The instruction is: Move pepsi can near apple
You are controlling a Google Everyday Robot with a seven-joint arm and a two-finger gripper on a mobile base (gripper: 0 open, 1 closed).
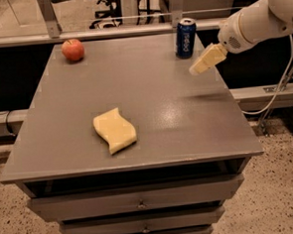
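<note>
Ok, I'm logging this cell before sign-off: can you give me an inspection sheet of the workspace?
Surface: grey table, drawers beneath.
Job's things: can upright at far right; apple at far left corner, well apart.
Clutter: yellow sponge towards the front.
End effector: in the air just right of the can, not touching it.
Cables: white cable hanging right of the table.
Surroundings: speckled floor, rail behind.

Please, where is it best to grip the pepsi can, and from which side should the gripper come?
Probably grip the pepsi can at the middle of its side wall, coming level from its near right, where the gripper hangs just beside it. The can stands upright by the far edge of the table, so its round wall gives two opposite faces to squeeze.
</note>
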